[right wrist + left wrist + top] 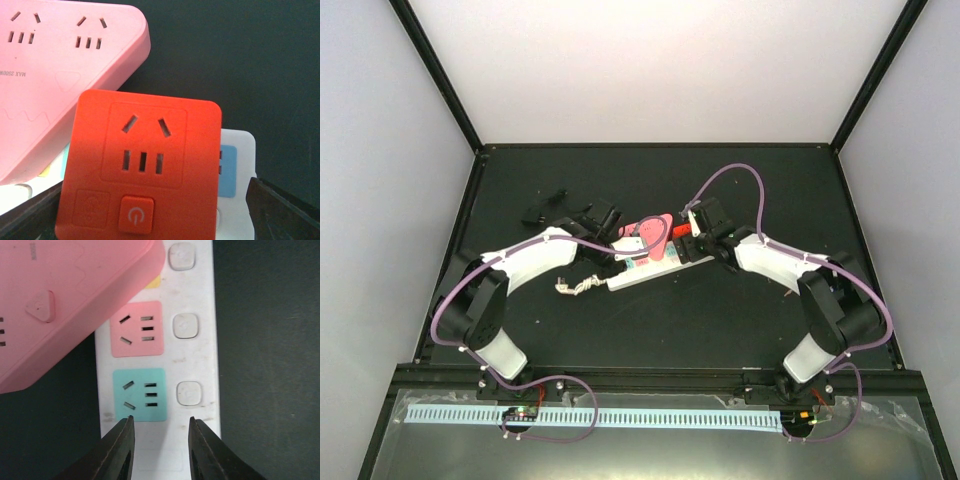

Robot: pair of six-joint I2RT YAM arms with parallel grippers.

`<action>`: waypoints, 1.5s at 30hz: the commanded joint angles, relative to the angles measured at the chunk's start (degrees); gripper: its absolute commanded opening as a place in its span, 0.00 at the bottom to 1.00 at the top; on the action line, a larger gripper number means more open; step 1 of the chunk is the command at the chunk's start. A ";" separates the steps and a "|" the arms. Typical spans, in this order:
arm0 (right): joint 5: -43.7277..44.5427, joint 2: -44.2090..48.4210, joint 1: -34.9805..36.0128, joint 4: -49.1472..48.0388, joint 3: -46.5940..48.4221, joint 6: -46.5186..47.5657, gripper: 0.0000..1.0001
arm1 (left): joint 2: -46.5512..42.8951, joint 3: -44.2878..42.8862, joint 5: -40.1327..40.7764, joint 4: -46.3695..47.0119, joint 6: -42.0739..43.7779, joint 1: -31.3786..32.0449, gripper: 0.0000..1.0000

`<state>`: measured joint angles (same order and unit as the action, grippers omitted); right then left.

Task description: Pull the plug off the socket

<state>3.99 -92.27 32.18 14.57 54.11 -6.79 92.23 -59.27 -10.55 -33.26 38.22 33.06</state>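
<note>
The white power strip [642, 272] lies mid-table, its bundled cord at the left end. In the left wrist view the strip [200, 365] shows a pink and a teal outlet face. A pink triangular adapter plug [655, 231] and an orange square adapter plug [681, 244] sit plugged into it. My left gripper [161, 424] is open, its tips over the strip's bare end just below the teal outlet [139, 394]. My right gripper [150, 220] is open wide on either side of the orange plug [145, 170], with a gap at its right finger [285, 212]. The pink plug [55, 75] is just to the left.
A few small black objects [545, 212] lie at the back left of the black table. Grey walls close in the table at the back and both sides. The arms' cables loop above the strip.
</note>
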 commanded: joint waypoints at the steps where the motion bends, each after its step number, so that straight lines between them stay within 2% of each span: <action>1: 1.21 -0.98 0.42 -1.84 2.13 -1.37 0.89 | 1.81 0.89 2.31 2.25 2.07 0.34 0.27; 19: 4.10 -2.01 2.01 -3.71 1.65 -0.84 0.75 | 3.43 2.09 3.90 2.78 2.53 0.57 0.20; 30: 2.36 2.27 2.01 -4.89 1.03 -0.95 0.62 | 4.56 2.28 4.68 2.20 2.28 0.74 0.17; 33: 2.28 2.64 1.96 -5.22 0.83 -0.82 0.55 | 5.18 2.32 5.19 1.98 2.21 0.77 0.16; 45: 7.47 2.53 4.00 -4.92 1.00 0.44 0.53 | 6.03 1.43 4.93 1.09 2.06 0.92 0.15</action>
<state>7.16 -92.82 35.05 12.99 54.39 -7.81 95.66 -57.76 -7.07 -29.93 40.07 33.47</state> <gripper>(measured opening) 0.669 0.156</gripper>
